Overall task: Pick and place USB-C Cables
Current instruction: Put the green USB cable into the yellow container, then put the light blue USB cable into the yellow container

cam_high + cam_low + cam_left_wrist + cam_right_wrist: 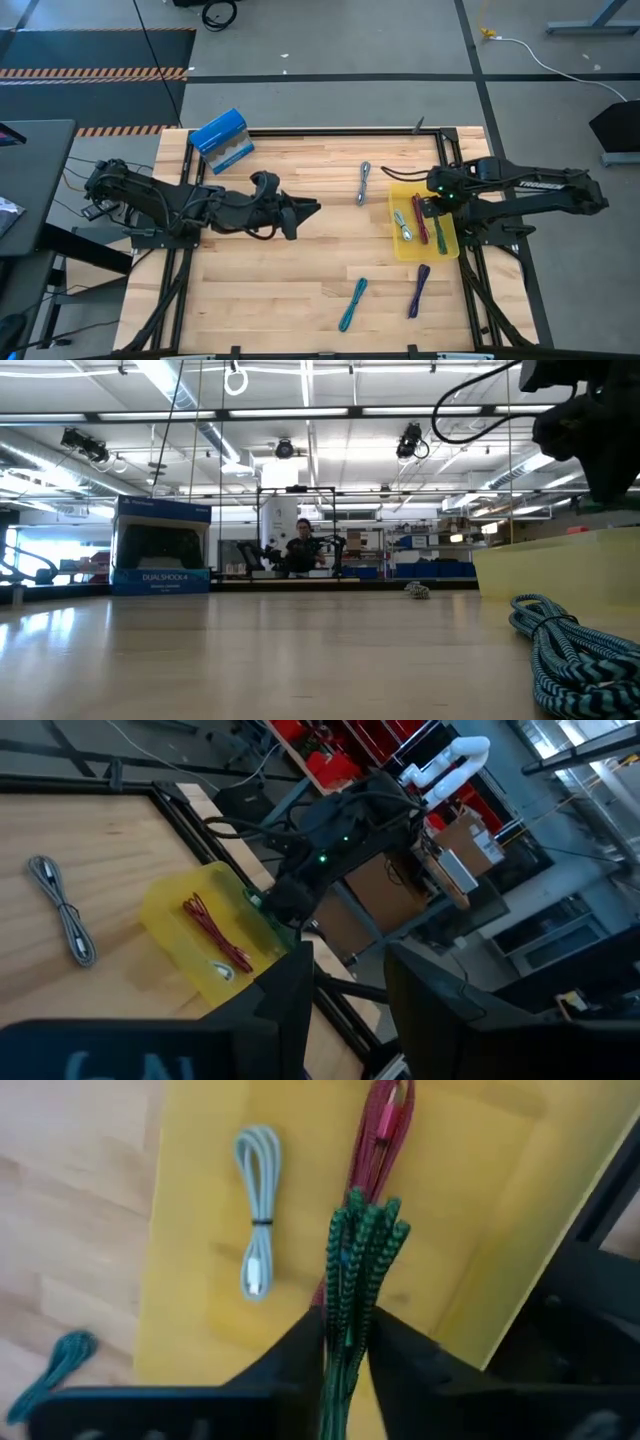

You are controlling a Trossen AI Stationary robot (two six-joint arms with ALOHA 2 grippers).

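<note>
Green cable: we've got the green braided cable bundle pinched between the right gripper fingers, hanging over the shallow yellow plastic tray.
Right gripper: jaws clamped on the green bundle, above the tray at the table's right side.
Already in tray: the maroon cable bundle and pale blue cable bundle lie on the tray floor, side by side.
Our release: we'd lower until the loops rest flat beside the maroon one, then part the fingers, so nothing springs over the rim.
Watch for: the bundle snagging the maroon cable on withdrawal.
Still out: grey cable, teal cable and purple cable on the wooden table.
Left gripper: waits mid-table, fingers parted, holding nothing.
</note>
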